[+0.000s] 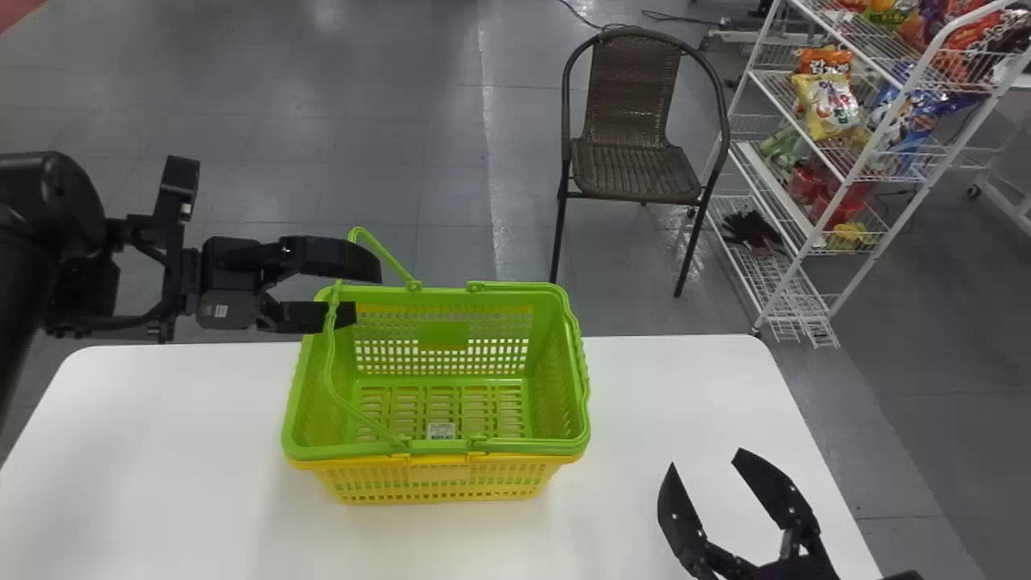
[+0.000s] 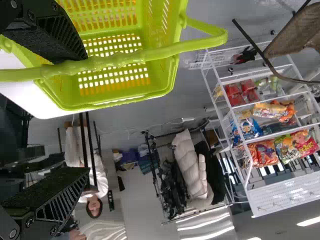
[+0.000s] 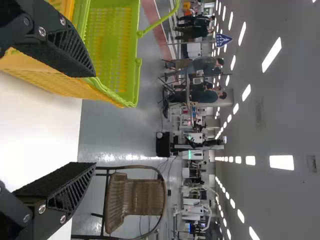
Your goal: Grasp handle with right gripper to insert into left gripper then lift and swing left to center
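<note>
Green basket (image 1: 573, 338) sits nested in a yellow basket (image 1: 439, 483) on the white table (image 1: 685, 387), about mid-table, w/ its far side by the table's far edge. Its L handle (image 1: 328, 362) stands raised over the basket's L side; the R handle (image 1: 581, 395) is folded down along the R rim. L gripper (image 1: 361, 292) is at the far L corner of the basket, coming in from the L, fingers spread, one above the other in the head view, w/ the raised handle running btwn/across them. In L wrist view the L gripper (image 2: 86, 112) is wide apart, not pinching, & the handle bar passes right by one fingertip (image 2: 72, 47); hard to say for sure if they touch. R gripper (image 1: 706, 459) is over the near R part of the table, well apart from the basket, fingers spread too w/ nothing btwn them, tips pointing to the far side. R wrist view has the baskets near one finger (image 3: 75, 52), chair beyond the other. White label (image 1: 440, 431) on the green basket's floor. Behind the table, on the floor: brown woven chair (image 1: 632, 173), & to its R a white wire rack (image 1: 854, 176) w/ snack bags (image 1: 830, 105) on the shelves.
</note>
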